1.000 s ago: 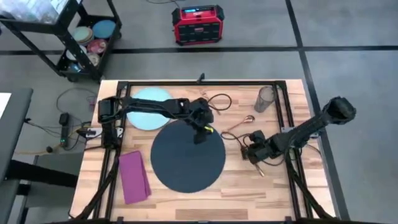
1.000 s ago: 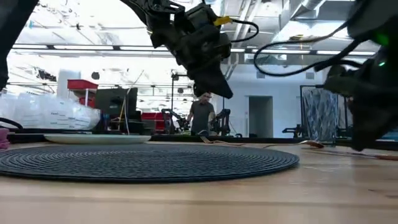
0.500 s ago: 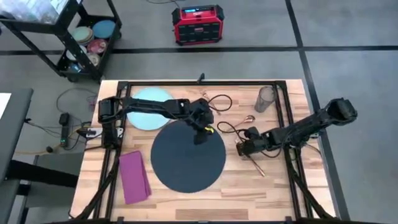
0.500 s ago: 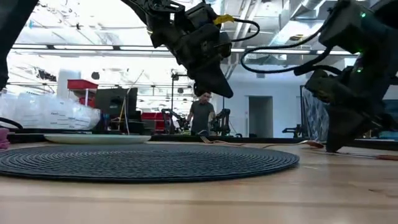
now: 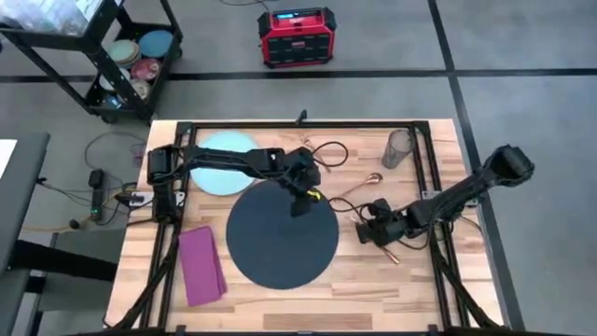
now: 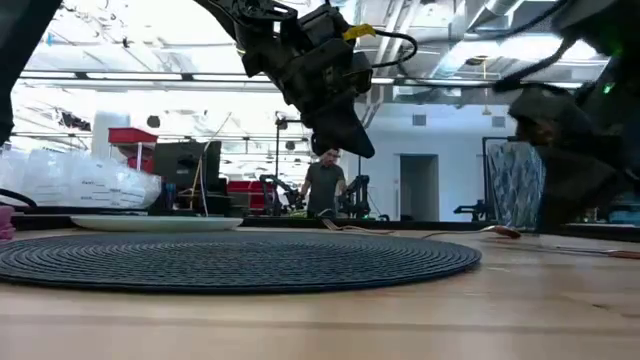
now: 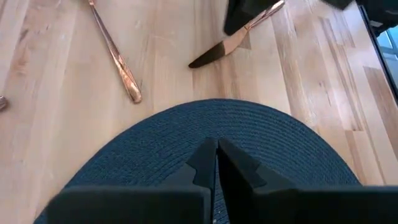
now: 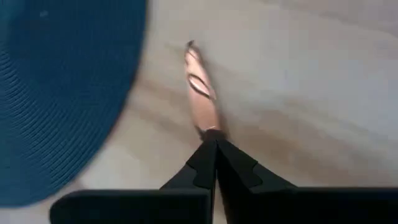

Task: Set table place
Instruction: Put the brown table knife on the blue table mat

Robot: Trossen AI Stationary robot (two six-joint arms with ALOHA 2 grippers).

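Tabletop [image 5: 373,280] of pale wood planks carries a dark round mat [image 5: 282,234] at its middle, with a pale blue plate [image 5: 220,163] near the back left corner and a magenta napkin [image 5: 201,266] lying flat left of the mat. A smoky glass [image 5: 397,148] stands upright toward the back right, and a copper spoon [image 5: 362,185] lies between it and the mat.

The left end effector [image 5: 300,203] hangs over the mat's back edge with its fingers pressed together and nothing between them. The right end effector [image 5: 370,231] sits low just right of the mat, its fingers over a copper knife [image 8: 200,93] whose blade points toward the mat's rim. Beyond the tabletop stand a black cart [image 5: 112,56] of dishes and a red box [image 5: 298,37] on the floor.
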